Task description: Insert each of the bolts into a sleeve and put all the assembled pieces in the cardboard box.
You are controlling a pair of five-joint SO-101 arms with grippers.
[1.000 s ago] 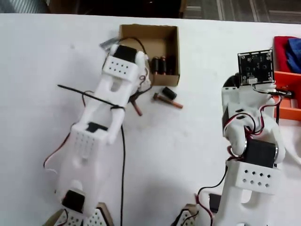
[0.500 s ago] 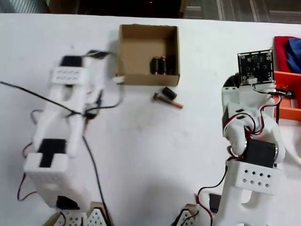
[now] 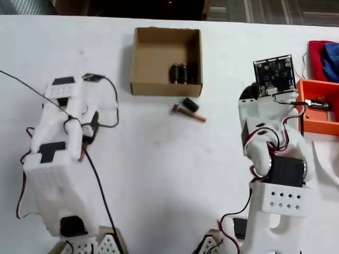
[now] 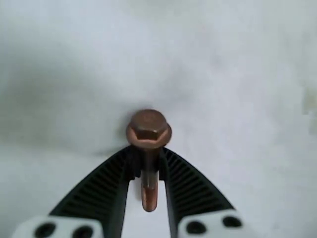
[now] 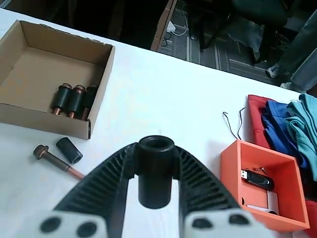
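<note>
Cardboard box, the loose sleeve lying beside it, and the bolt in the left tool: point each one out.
cardboard box [image 3: 159,89], high view, on the outer wall facing the arms.
loose sleeve [image 5: 69,150], right wrist view, middle of its side.
held bolt [image 4: 148,130], left wrist view, on its hex head.

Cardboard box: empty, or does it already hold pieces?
Not empty: the cardboard box holds dark sleeves with copper bolt ends, lying side by side against one wall.

Broad free passage across the middle of the tabletop [image 3: 169,174]. Just before the cardboard box [image 3: 159,89] front wall, loose bolt [image 3: 189,114] and sleeve [image 3: 190,104] lying in the way. Orange tray [image 3: 320,127] blocking the right edge.
</note>
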